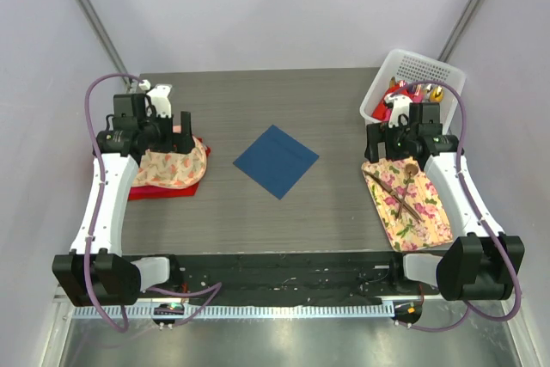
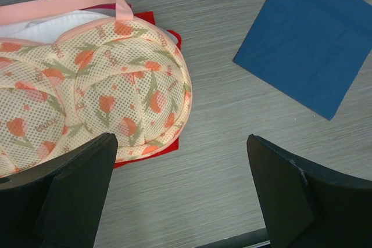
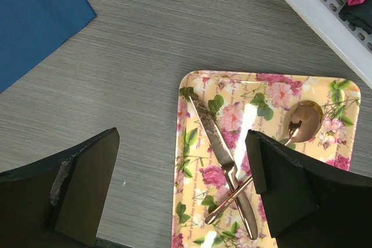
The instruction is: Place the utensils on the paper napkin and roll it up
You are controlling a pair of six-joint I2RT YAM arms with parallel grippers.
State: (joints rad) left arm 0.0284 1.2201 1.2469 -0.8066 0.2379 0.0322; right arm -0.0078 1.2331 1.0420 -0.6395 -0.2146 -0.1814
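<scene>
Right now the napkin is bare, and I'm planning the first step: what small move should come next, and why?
Probably lower the right claw onto the utensils. Its jaws stand open above the floral tray where they lie crossed, while the blue napkin lies flat and bare mid-table, so picking one piece seems the first need.

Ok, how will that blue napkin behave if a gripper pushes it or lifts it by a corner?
The paper napkin lies flat and thin on the table, so it is probably floppy and would droop from a lifted corner. It looks light, so a push would likely slide or wrinkle it.
</scene>
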